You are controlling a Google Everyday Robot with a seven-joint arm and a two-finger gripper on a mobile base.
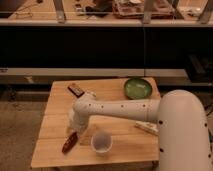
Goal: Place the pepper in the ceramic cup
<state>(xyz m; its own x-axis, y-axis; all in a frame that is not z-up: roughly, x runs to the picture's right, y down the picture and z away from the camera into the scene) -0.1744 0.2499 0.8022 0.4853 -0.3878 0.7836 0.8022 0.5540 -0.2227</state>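
Note:
The pepper (69,142), a small dark red-brown tapered thing, lies on the wooden table (55,107) near its front left. The ceramic cup (101,141), small, white and round, stands upright just right of the pepper. My white arm reaches in from the right across the table. My gripper (75,129) hangs at the arm's left end, right above the pepper's upper end and left of the cup.
A green bowl (138,88) sits at the table's back right. A dark rectangular bar (76,90) lies at the back left. A pale packet (146,127) lies at the right, by my arm. Dark shelving runs behind the table.

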